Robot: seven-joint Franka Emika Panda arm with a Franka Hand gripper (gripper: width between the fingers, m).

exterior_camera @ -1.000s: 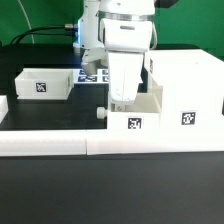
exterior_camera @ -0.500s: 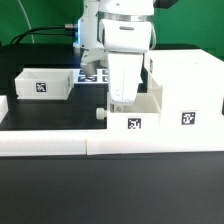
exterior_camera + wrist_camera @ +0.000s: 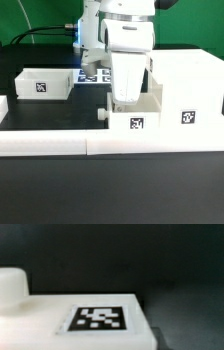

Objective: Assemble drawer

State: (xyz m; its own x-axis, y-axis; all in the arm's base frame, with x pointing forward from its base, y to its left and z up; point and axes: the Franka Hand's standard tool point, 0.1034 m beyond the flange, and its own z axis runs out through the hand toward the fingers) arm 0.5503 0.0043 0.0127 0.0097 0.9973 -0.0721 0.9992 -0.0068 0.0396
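A small white drawer tray (image 3: 140, 117) with a knob (image 3: 100, 114) sits just to the exterior view's left of the tall white housing box (image 3: 186, 88), touching it. My gripper (image 3: 126, 100) reaches down into this tray, its fingers close together on the tray's wall, their tips hidden behind it. The wrist view shows the tray's marker face (image 3: 100, 317) and knob (image 3: 10, 285) very close and blurred, with no fingers in sight. A second tray (image 3: 44, 84) lies apart at the exterior view's left.
The long low white border wall (image 3: 60, 146) runs along the front just before the tray and housing. The marker board (image 3: 95, 75) lies flat behind the arm. A white piece (image 3: 3, 108) shows at the left edge.
My gripper and the tray have shifted slightly toward the exterior view's right, toward the housing. Nothing else moved.
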